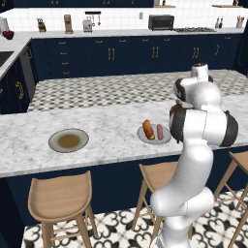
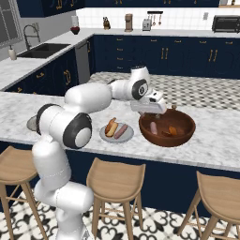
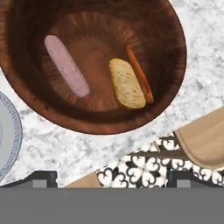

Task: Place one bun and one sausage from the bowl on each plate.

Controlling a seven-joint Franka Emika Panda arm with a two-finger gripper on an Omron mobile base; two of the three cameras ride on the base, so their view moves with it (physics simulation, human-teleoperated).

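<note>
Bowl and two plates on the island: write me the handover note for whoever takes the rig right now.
End effector: open, empty, above the bowl.
Bowl: on the marble counter, holding one sausage and one bun.
Light grey plate: beside the bowl, already carrying a bun and a sausage. Done.
Olive-centred plate: further along the counter, nothing on it yet.
Left: move the bowl's bun and sausage onto the olive-centred plate.
</note>
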